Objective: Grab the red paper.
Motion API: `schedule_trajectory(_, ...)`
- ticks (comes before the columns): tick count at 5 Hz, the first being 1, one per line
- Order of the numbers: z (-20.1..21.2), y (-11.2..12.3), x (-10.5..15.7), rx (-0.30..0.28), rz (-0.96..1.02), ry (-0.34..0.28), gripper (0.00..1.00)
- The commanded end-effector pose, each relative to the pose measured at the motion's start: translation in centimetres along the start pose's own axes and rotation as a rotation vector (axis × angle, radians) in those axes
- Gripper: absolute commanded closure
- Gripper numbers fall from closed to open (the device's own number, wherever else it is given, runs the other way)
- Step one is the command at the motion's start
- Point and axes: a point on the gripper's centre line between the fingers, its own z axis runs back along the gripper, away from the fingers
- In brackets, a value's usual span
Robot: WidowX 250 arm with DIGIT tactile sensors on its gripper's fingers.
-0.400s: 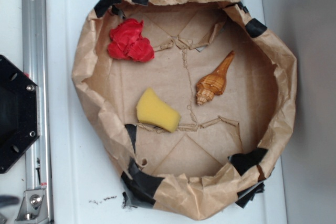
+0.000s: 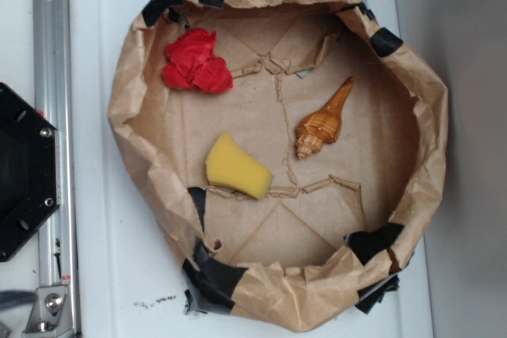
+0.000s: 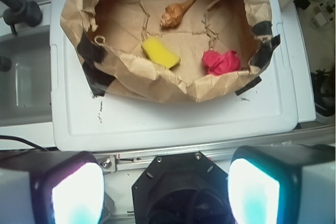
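The red paper [image 2: 196,62] is a crumpled bright red wad lying inside the brown paper basin [image 2: 432,108], near its upper left wall. From the wrist camera the red paper [image 3: 221,62] shows at the basin's near right side. My gripper [image 3: 165,195] is open, its two glowing fingers [image 3: 77,194] wide apart with nothing between them. It hangs high over the robot's black base, well short of the basin. The exterior view does not show the gripper.
A yellow sponge wedge [image 2: 236,166] and an orange-brown spiral seashell [image 2: 322,122] also lie in the basin. The basin rests on a white tray [image 2: 95,116]. The black robot base [image 2: 24,172] and a metal rail [image 2: 49,53] stand to the left.
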Motion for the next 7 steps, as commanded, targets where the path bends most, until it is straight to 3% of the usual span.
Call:
schedule_trajectory(1, -4.2, 2.5, 8.1, 0.061, -0.250, -0.009, 0.00)
schedule_trajectory(3, -10.5, 5.5, 10.0, 0.121, -0.445, 0.117, 0.00)
schedule_trajectory(4, -15.4, 5.4, 9.6, 0.219, -0.573, 0.199, 0.00)
schedule_trajectory(7, -15.4, 5.4, 9.6, 0.219, -0.573, 0.199, 0.00)
